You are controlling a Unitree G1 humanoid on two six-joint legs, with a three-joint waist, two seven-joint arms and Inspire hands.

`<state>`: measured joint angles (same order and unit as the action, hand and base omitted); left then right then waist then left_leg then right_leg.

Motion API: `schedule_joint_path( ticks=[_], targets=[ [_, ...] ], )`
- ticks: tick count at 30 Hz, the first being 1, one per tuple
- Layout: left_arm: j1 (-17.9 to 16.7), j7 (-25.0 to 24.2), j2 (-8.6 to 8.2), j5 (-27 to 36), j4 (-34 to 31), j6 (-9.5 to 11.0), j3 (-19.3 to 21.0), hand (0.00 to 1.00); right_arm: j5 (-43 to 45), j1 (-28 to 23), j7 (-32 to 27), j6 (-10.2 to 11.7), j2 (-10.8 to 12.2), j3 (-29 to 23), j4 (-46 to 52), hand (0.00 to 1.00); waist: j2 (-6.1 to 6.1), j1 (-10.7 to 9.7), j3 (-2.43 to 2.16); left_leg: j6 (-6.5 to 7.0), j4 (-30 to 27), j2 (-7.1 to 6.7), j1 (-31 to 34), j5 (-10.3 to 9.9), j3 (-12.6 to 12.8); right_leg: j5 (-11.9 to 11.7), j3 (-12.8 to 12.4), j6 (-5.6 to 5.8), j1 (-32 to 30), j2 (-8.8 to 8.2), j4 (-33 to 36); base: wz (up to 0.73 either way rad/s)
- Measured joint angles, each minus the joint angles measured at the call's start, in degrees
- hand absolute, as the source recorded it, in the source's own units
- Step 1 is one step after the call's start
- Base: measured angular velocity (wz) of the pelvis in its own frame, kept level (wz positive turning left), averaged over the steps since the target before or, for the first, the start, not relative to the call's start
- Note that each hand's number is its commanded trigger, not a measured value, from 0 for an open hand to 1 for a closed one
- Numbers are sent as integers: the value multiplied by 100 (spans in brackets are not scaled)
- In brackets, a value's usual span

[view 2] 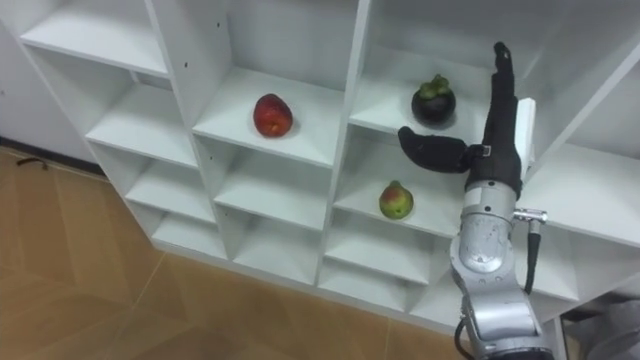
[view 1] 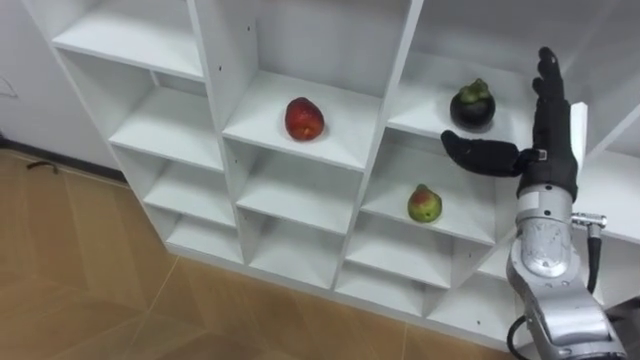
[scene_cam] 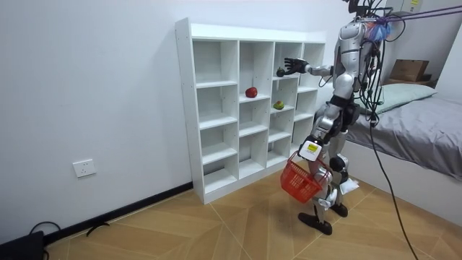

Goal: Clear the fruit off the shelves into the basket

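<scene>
Sitting on separate shelves of the white closet (view 1: 160, 125), three fruits are being kept well apart from one another. A dark mangosteen (view 1: 472, 104) is lying on an upper shelf in the column toward the eye views' right. A red fruit (view 1: 304, 118) is lying in the neighbouring compartment at its 9 o'clock, at about the same level. A green fruit with a red blush (view 1: 424, 204) is lying one shelf lower, at about 7 o'clock from the mangosteen.

The right hand (view 1: 548, 150) is being held up in front of the closet at 3 o'clock from the mangosteen. It is released: the fingers are being kept straight and pointed toward 12 o'clock, and the thumb is being spread toward 9 o'clock, its tip lying just below the mangosteen by the front edge of that shelf. The fruit is not being grasped, and whether the thumb is touching the shelf edge cannot be told.

In the room view the robot is being shown upright on the wooden floor (scene_cam: 216, 224), facing the closet, with the right arm being stretched out at shoulder height. A red basket (scene_cam: 303, 179) is being carried low beside the legs, grasped by the left hand (scene_cam: 310, 152). A bed (scene_cam: 426, 144) is being shown behind the robot, at the room view's right, and a wall socket (scene_cam: 84, 167) is being shown low on the wall at 9 o'clock from the closet.
</scene>
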<state>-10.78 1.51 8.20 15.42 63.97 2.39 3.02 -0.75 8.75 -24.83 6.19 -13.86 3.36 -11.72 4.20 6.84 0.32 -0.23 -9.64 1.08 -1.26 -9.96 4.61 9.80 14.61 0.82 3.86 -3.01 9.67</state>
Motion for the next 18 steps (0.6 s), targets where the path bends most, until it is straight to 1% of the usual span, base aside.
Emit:
schedule_joint_path(
  ticks=[5, 6, 8, 12, 14, 16, 18],
  targets=[
    [10, -3, 19, 3, -9, 0, -94, 100, -250, 4, 41, 0, 0, 56, -2, 0, 12, 2, -2, 2, -3, -3, -3, 11, 0, 0, 5, 0, 5, -5, 0, 0],
    [9, -6, 21, 4, -9, 0, -93, 100, -288, 9, 60, 0, 0, 57, -17, 0, 15, 2, 1, 1, -3, -3, -4, 12, 0, 0, 5, 0, 6, -6, 1, 0],
    [13, 2, 31, 4, -13, 0, -91, 100, -358, 72, 84, -2, 0, 65, -220, 0, 51, 2, 25, -2, -2, -3, -2, 17, -1, 0, 3, 0, 5, -6, 1, 0],
    [19, 18, 35, 1, -17, -1, -85, 100, -400, 172, 203, -10, 0, 102, -494, 0, 67, 30, 34, -2, -2, -4, 7, 18, 0, 0, -6, -1, 5, -6, 7, 0],
    [26, 31, 34, -5, -16, -17, -84, 100, -471, 423, 267, -37, -4, 100, -908, 0, 65, 35, 34, -1, 0, -6, 29, 18, -1, 0, -10, -1, -8, -7, 7, 0],
    [53, 61, 29, -4, -16, -60, -84, 100, -583, 596, 278, -108, -4, 98, -1114, 0, 66, 50, 31, -2, -2, -6, 59, 18, -3, 0, -12, -1, -36, -6, 7, 0],
    [101, 88, 25, -2, -16, -92, -85, 100, -654, 646, 266, -108, -4, 97, -1115, 0, 77, 84, 16, -1, -2, -6, 68, 26, -3, -2, -15, -3, -72, -6, 10, 0]
  ],
)
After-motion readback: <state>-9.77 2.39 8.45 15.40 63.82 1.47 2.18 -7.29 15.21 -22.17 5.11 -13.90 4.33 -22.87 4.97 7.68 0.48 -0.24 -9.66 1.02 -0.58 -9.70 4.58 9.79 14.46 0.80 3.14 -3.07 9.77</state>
